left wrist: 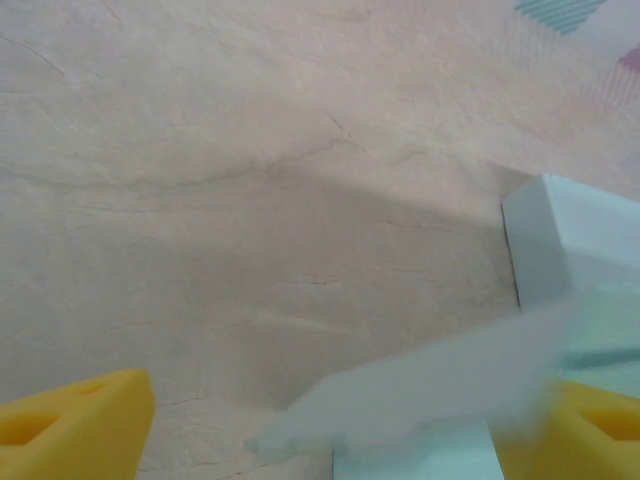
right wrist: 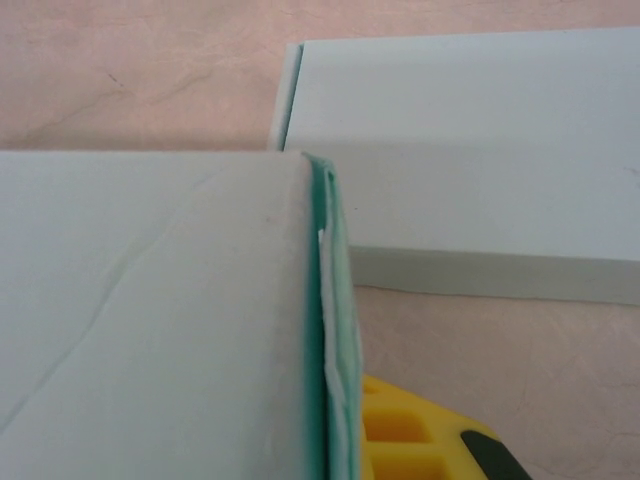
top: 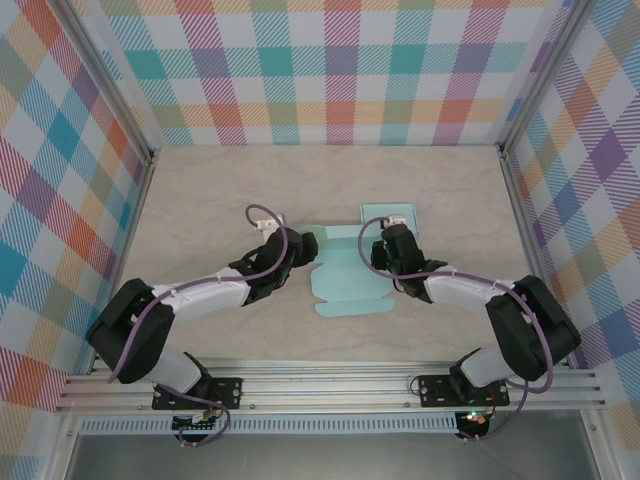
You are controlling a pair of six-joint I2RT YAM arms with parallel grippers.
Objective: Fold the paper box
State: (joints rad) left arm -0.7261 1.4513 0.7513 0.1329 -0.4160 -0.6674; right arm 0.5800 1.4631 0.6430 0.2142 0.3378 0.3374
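**Paper box pinned on the right, left flap next**

Checked walls (top: 340,70) enclose the beige marbled table (top: 220,200), where we find the pale teal paper box (top: 345,285) mid-table, partly flat. The right gripper (top: 380,258) pinches its raised right panel, we judge to anchor it. The left gripper (top: 303,250) gapes around the left flap, ready to fold.

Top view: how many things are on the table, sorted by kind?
Pale teal paper box sheet, lying open: 1
Small pale teal folded paper box: 1
Black-and-white robot arms (left, right): 2
Total: 4
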